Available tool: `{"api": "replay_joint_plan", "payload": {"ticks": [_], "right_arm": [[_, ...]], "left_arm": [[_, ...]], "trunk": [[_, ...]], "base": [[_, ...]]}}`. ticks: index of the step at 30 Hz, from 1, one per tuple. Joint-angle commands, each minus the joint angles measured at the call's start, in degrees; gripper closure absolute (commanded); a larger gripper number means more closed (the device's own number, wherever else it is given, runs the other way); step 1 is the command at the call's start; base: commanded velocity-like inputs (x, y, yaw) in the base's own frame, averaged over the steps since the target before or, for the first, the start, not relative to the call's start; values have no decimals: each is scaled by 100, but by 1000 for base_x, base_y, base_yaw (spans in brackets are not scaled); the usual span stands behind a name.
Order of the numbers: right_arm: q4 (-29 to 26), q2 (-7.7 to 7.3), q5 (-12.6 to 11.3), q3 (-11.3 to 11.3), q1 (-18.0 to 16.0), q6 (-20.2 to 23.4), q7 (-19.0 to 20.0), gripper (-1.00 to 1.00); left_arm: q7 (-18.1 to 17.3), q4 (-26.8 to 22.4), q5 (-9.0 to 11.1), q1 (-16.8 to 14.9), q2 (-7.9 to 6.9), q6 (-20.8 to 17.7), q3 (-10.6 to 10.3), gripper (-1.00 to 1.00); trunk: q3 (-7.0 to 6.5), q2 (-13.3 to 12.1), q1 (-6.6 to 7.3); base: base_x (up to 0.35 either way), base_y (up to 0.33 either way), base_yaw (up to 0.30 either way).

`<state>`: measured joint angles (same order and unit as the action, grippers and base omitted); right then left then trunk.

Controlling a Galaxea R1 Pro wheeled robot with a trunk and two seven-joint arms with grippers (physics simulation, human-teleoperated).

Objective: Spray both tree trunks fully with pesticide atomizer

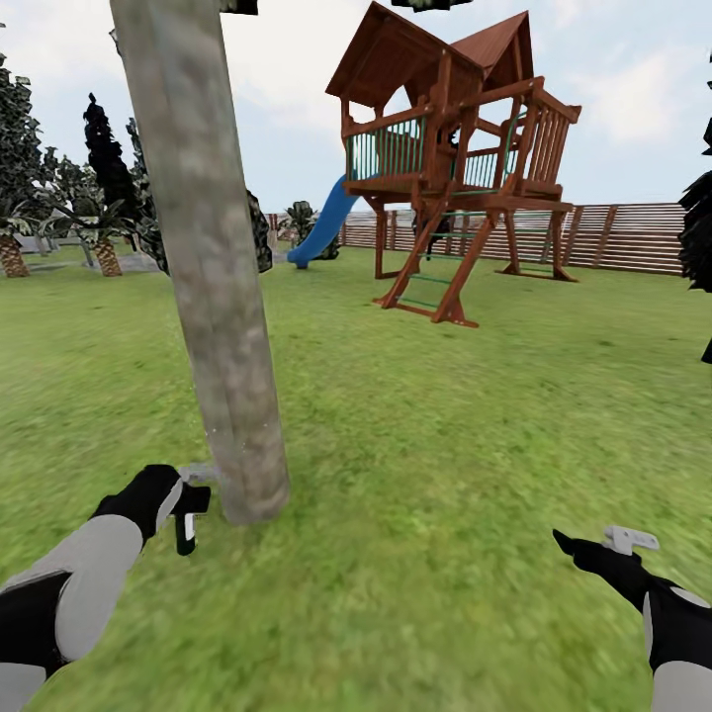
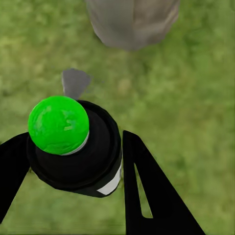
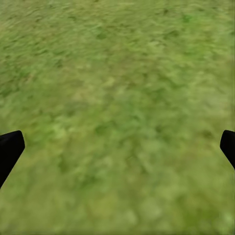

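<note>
A thick pale grey-brown tree trunk (image 1: pixel 213 297) rises from the lawn just ahead on the left, and its base (image 2: pixel 132 22) shows in the left wrist view. My left gripper (image 1: pixel 183 499) is shut on the pesticide atomizer (image 1: pixel 188 516), held low beside the foot of the trunk. In the left wrist view the atomizer (image 2: pixel 73 152) is a black body with a green cap between my black fingers (image 2: pixel 147 191), its grey nozzle pointing toward the trunk. A few faint pale specks sit at the trunk's lower left edge. My right gripper (image 1: pixel 593 544) hovers open over grass at the lower right, its fingertips (image 3: pixel 10 147) far apart.
A brown wooden play tower (image 1: pixel 450 168) with a blue slide (image 1: pixel 321 227) stands ahead in the middle distance. A slatted brown fence (image 1: pixel 613 237) runs behind it. Dark thin trees and palm-like plants (image 1: pixel 99 227) line the far left. Open lawn (image 1: pixel 445 445) spreads to the right of the trunk.
</note>
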<state>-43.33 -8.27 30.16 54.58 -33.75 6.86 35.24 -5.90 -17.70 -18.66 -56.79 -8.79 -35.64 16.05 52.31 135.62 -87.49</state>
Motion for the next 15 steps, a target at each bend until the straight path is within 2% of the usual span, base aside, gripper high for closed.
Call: {"api": "replay_joint_plan", "payload": {"ticks": [1, 2, 4, 11, 12, 13, 15], "right_arm": [[0, 0, 0, 0, 0, 0, 0, -100], [0, 1, -1, 0, 0, -1, 0, -100], [2, -1, -1, 0, 0, -1, 0, -100], [0, -7, -1, 1, 0, 1, 0, -100], [1, -7, -1, 2, 0, 0, 0, -100], [1, -8, -1, 1, 0, -1, 0, -100], [2, -8, -1, 0, 0, 1, 0, -100]], "left_arm": [[0, -331, 16, 2, 0, -310, 3, 100], [1, -569, 14, 2, 6, -582, -3, 100], [1, -804, 1, -4, 27, -827, -16, 100], [4, -871, -6, -41, 46, -918, -29, 100], [5, -875, -11, -98, 66, -1015, -31, 100], [2, -935, -18, -204, 77, -1400, -37, 100], [1, -1245, -24, -306, 110, -1608, -50, 100]], "trunk": [[1, 0, -1], [1, 0, -1], [1, 0, -1], [1, 0, -1], [1, 0, -1], [1, 0, -1], [1, 0, -1]], "base": [[0, 0, 0], [0, 0, 0], [0, 0, 0], [0, 0, 0], [0, 0, 0], [0, 0, 0], [0, 0, 0]]}}
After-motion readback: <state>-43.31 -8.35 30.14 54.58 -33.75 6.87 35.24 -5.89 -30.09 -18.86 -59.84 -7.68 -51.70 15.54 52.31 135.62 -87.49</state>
